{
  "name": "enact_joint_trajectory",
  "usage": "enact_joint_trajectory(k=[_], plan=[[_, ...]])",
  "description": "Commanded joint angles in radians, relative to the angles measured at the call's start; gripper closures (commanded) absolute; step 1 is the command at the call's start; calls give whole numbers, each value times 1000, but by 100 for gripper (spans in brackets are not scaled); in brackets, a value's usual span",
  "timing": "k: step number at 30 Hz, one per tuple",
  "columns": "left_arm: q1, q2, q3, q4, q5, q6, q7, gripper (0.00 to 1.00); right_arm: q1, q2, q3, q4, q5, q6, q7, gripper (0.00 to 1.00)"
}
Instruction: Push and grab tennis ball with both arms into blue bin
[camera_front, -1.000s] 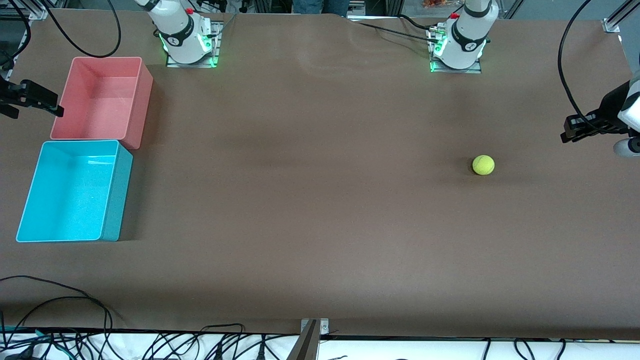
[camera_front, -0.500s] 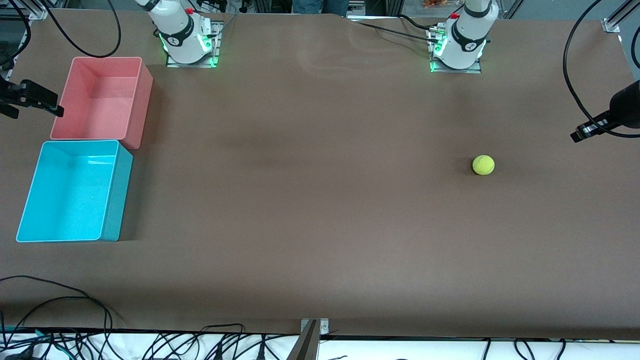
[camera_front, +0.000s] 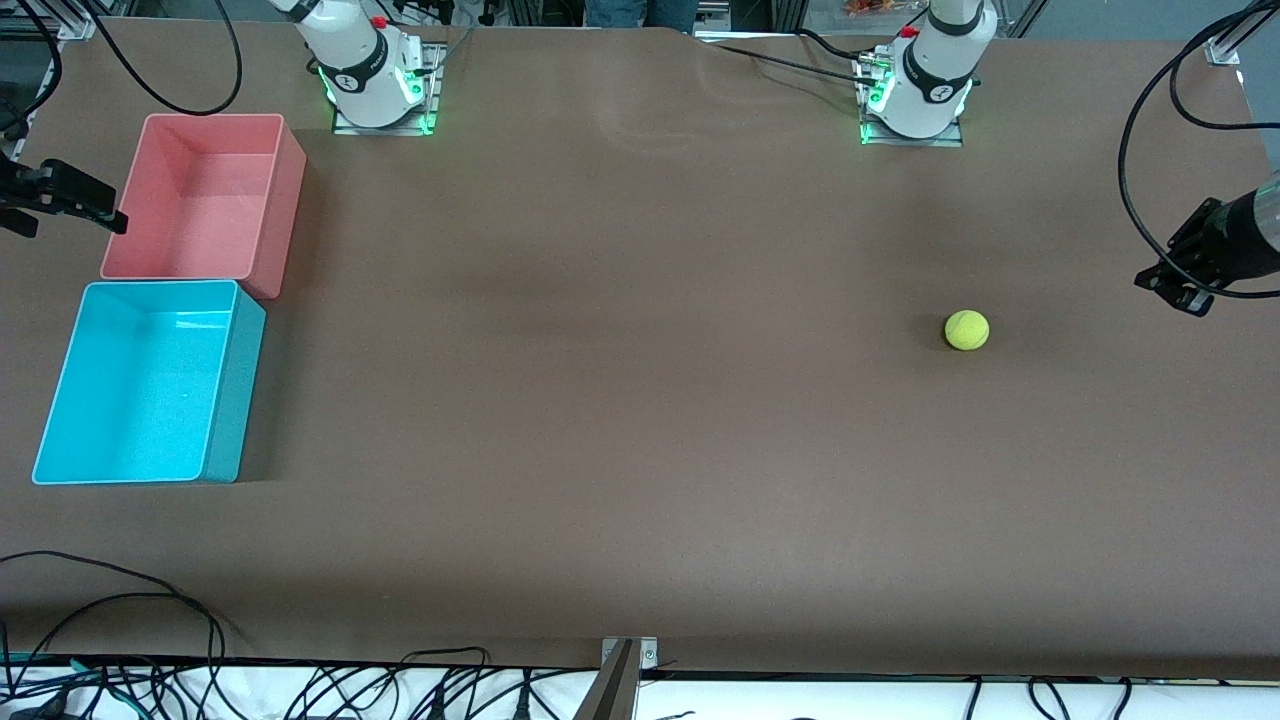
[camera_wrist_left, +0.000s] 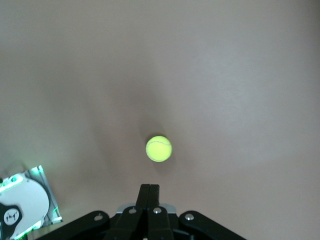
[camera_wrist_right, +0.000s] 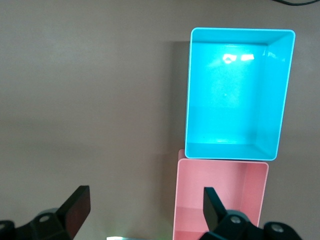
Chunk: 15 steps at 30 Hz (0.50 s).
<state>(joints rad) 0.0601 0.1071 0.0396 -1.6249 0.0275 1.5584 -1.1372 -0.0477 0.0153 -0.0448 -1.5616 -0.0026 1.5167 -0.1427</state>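
Note:
The yellow-green tennis ball (camera_front: 966, 330) rests on the brown table toward the left arm's end, and it also shows in the left wrist view (camera_wrist_left: 159, 148). My left gripper (camera_front: 1183, 288) hangs over that end of the table, well apart from the ball. Its fingers (camera_wrist_left: 149, 188) are shut on nothing. The blue bin (camera_front: 236, 390) stands at the right arm's end, nearer to the front camera than the pink bin, and it is empty (camera_wrist_right: 280, 95). My right gripper (camera_front: 100, 210) waits over the table's edge beside the pink bin, open (camera_wrist_right: 145, 206) and empty.
A pink bin (camera_front: 287, 195), also empty (camera_wrist_right: 257, 200), touches the blue bin on the side toward the arm bases. Both bases (camera_front: 375, 85) (camera_front: 915, 95) stand along the table's back edge. Cables (camera_front: 150, 600) and a metal bracket (camera_front: 628, 655) lie at the front edge.
My left gripper has turned and shifted a little over its end of the table, and its fingers have closed. Neither the ball nor the right arm has moved.

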Motion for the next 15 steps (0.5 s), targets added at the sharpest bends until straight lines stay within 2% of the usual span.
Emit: enact_joint_trajectory(k=[1,7,15], plan=[[50,-10,-6,-105,9,54,-45,100,-3,-5,2,6,1,-15,-2,0],[73,-20,-6,-334,9,284,-136,100,-3,-5,2,6,1,-15,-2,0],[107,-17,-4,-588,12,586,-171,100,-3,-5,2,6,1,-15,-2,0]])
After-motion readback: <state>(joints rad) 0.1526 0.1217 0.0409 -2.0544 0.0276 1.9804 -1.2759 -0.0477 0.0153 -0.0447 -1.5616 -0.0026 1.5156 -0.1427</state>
